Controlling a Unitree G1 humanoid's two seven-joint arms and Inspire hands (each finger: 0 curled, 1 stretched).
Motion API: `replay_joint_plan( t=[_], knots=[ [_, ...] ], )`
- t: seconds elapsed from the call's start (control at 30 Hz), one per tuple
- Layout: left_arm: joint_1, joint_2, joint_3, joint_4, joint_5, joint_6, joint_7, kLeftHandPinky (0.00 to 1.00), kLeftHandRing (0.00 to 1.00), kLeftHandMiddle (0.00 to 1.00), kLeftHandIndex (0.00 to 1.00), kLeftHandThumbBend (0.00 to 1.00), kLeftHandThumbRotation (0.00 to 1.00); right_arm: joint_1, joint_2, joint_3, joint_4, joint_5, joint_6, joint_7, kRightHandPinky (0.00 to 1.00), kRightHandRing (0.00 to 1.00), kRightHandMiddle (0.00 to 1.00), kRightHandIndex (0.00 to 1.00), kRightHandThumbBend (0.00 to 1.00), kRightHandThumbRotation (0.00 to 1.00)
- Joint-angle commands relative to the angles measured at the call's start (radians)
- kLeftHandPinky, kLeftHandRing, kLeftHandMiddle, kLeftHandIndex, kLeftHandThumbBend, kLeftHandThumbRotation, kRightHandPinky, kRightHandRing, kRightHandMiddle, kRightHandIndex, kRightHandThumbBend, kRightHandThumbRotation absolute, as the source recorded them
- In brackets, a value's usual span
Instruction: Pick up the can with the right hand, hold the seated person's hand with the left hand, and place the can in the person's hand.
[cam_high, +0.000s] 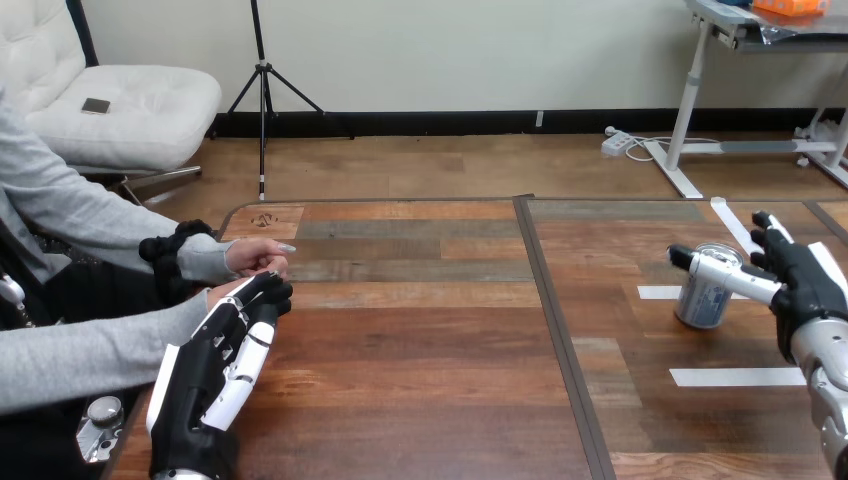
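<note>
Over at the right of the head view, the can stands on the wooden table, close to the right edge and between short strips of white tape. The right hand sits just to the can's right, with its palm turned toward the can. Its fingers are spread wide and fairly straight. One of them, finger or thumb, reaches leftward across the near upper side of the can and touches it or nearly does. The others point up and away past the can's far right. Nothing is curled around the can, and its base is on the tabletop.

At the view's left, the left hand comes up from the bottom edge and stretches forward toward the person seated at that side. Its fingers are extended and close together, almost straight, and their tips are in the air in front of the person's nearer hand, which rests at the table's left edge. No finger can be seen wrapped around that hand. The person's farther hand rests just beyond, close to the robot's fingertips. The can is well apart from both of the person's hands, across the width of the table.
</note>
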Motion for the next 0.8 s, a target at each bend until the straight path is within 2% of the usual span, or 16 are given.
replay_joint_plan(
  t=[0.0, 0.23, 0.5, 0.63, 0.77],
  knots=[
    [-0.06, 0.017, 0.009, 0.001, -0.001, -0.034, -0.012, 0.89, 0.83, 0.8, 0.78, 0.3, 0.54, -0.045, 0.011, 0.006, 0.003, 0.001, 0.012, -0.01, 1.0, 1.0, 1.0, 0.99, 1.0, 0.22],
    [-0.049, 0.015, 0.007, -0.024, 0.004, -0.012, -0.003, 0.89, 0.84, 0.8, 0.78, 0.29, 0.54, -0.046, 0.013, 0.03, 0.001, -0.025, 0.032, -0.037, 0.98, 0.98, 0.98, 0.96, 1.0, 0.16],
    [-0.058, 0.015, 0.01, -0.006, -0.009, -0.026, -0.025, 0.89, 0.84, 0.81, 0.78, 0.27, 0.54, -0.044, 0.01, 0.064, -0.001, -0.061, 0.028, -0.064, 0.81, 0.9, 0.9, 0.92, 1.0, 0.11],
    [-0.06, 0.014, 0.012, -0.003, -0.011, -0.027, -0.028, 0.89, 0.84, 0.81, 0.78, 0.27, 0.54, -0.044, 0.013, 0.059, 0.0, -0.055, 0.024, -0.062, 0.78, 0.88, 0.88, 0.91, 1.0, 0.08],
    [-0.059, 0.012, 0.013, -0.005, -0.011, -0.023, -0.028, 0.89, 0.84, 0.81, 0.78, 0.27, 0.54, -0.045, 0.014, 0.055, 0.003, -0.049, 0.029, -0.066, 0.81, 0.87, 0.87, 0.88, 1.0, 0.04]
  ],
)
